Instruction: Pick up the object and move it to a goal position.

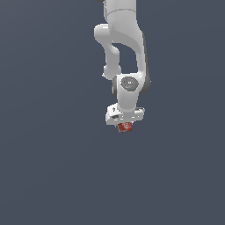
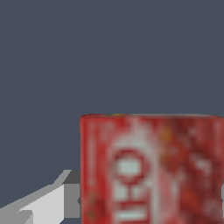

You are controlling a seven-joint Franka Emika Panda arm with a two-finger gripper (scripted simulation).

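From the exterior view I see my white arm (image 1: pixel 125 52) reaching down over the plain grey desk (image 1: pixel 48 167), with the gripper (image 1: pixel 125 125) pointing downward. The small red box (image 1: pixel 125 127) sits directly under the gripper, between the jaws, which look closed on its sides. In the wrist view the box (image 2: pixel 151 170) fills much of the frame, red with white markings, and one grey finger (image 2: pixel 65 199) touches its side.
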